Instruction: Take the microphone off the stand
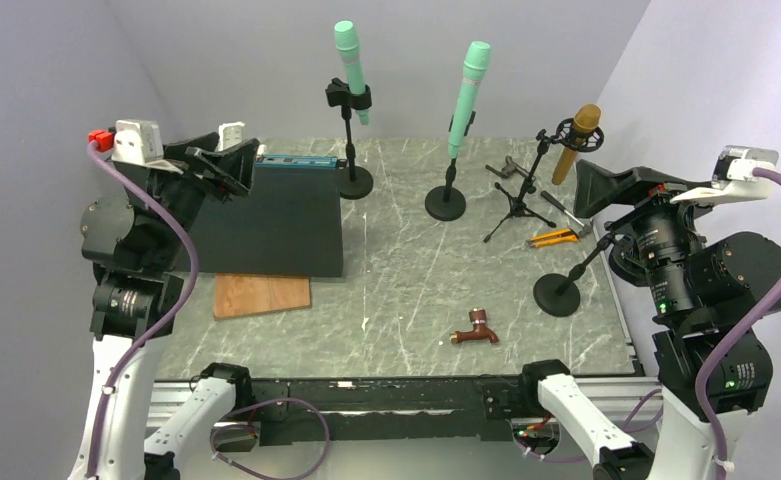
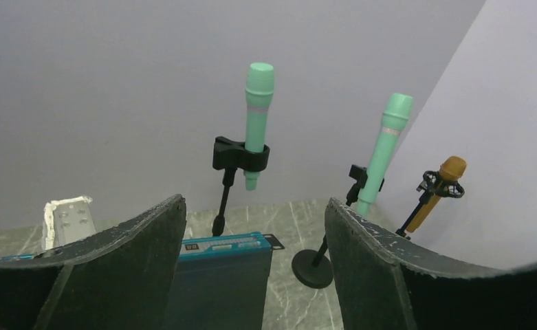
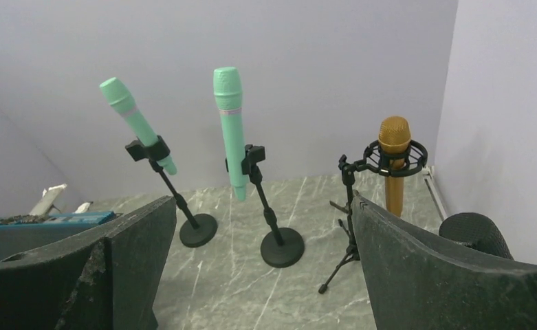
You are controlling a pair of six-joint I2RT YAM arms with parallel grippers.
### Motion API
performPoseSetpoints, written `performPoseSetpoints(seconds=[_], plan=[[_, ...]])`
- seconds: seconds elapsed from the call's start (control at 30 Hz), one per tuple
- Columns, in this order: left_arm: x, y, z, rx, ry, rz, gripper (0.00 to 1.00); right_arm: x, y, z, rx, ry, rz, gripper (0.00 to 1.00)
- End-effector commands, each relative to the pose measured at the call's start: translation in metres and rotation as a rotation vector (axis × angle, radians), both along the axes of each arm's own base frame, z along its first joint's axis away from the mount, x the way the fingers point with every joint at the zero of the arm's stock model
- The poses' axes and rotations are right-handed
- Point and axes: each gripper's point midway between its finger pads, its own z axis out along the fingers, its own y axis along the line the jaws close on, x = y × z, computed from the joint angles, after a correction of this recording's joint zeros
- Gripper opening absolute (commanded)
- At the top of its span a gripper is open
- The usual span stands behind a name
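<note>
Two mint-green microphones sit in clips on black round-base stands at the back: one to the left (image 1: 350, 70) (image 2: 258, 117) (image 3: 136, 122), one near the middle (image 1: 468, 95) (image 2: 386, 148) (image 3: 229, 127). A gold microphone (image 1: 578, 140) (image 3: 394, 161) hangs in a shock mount on a small tripod (image 1: 519, 205). My left gripper (image 1: 231, 160) (image 2: 255, 203) is open, raised at the left, well short of the stands. My right gripper (image 1: 616, 190) (image 3: 262, 199) is open at the right, apart from the gold microphone. Neither holds anything.
A dark blue box (image 1: 276, 215) stands below my left gripper, with a wooden board (image 1: 261, 295) in front of it. A fourth stand's black base (image 1: 557, 296) is close to my right arm. Orange-handled pliers (image 1: 551, 237) and a brown fitting (image 1: 476, 330) lie on the marble top.
</note>
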Motion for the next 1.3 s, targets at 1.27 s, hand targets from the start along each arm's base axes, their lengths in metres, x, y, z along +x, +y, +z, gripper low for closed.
performPoseSetpoints(seconds=[1.27], plan=[[-0.025,-0.084,-0.035,0.170,-0.087,-0.314,0.73,0.014,-0.131,-0.145,-0.259,0.438,-0.828,1.00]])
